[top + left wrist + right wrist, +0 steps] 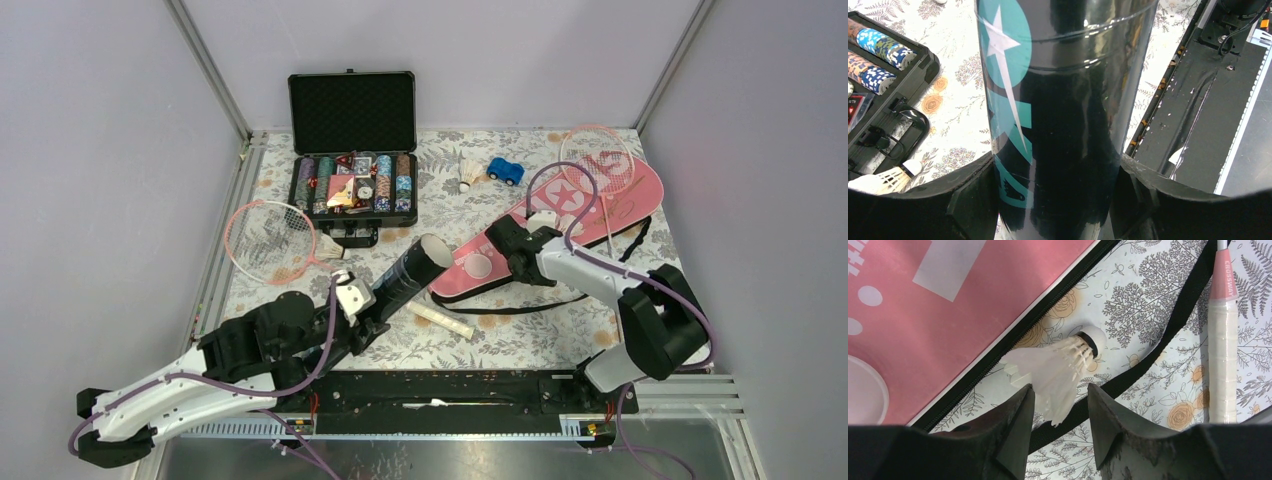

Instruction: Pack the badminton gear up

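Observation:
My left gripper (375, 300) (1058, 200) is shut on the black tube with teal print (410, 272) (1063, 100), low on its body; the tube's open end points toward the pink cover (590, 200) (948, 305). My right gripper (497, 243) (1060, 400) hovers at the cover's near end. Its jaws stand apart around the feather skirt of a white shuttlecock (1058, 370); one tip touches the feathers and the other shows a gap. One pink racket (268, 240) lies at the left, another (597, 158) on the cover. Further shuttlecocks: one (466, 172) near the back, one (888, 177) beside the case.
An open black case of poker chips (352, 170) stands at the back, a blue toy car (506, 171) to its right. The cover's black strap (1158, 340) trails over the table beside a white racket handle (1223, 355). A black rail (450, 390) runs along the near edge.

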{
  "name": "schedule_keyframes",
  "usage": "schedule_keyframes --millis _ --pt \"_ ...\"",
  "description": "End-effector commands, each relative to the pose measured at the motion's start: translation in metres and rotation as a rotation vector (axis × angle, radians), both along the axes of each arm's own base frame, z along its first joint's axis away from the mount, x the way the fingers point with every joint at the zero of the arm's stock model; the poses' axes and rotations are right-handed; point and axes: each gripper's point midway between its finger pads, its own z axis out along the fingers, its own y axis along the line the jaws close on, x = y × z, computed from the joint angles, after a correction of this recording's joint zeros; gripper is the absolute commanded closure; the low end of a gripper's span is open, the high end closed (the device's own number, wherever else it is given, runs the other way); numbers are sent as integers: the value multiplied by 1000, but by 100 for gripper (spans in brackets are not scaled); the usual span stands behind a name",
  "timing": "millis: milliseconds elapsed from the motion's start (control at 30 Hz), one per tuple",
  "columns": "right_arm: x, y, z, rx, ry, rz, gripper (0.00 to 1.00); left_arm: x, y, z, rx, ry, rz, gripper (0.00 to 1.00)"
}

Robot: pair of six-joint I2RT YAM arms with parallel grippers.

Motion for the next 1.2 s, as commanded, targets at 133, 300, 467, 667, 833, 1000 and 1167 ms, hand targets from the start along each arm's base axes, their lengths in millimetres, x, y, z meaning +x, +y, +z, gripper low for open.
schedule_keyframes --millis 133,300,467,667,833,1000,1167 --pt "3 -9 2 -63 5 -21 60 3 -13 36 -88 -27 -15 58" --pt "5 -16 21 -91 -41 -23 76 3 -17 36 -78 -20 -22 58" --pt "6 -16 44 -67 -85 1 94 4 -19 37 -73 -15 -22 58" --pt "5 -11 75 -9 -113 64 100 8 -21 30 -51 -2 1 59" --pt "5 19 123 195 -199 208 100 13 -23 20 -20 4 21 60" --pt "-8 65 179 482 -303 416 100 11 -28 17 -17 15 -1 60" --pt "-37 92 238 734 -390 550 100 7 -31 19 -19 7 -38 60"
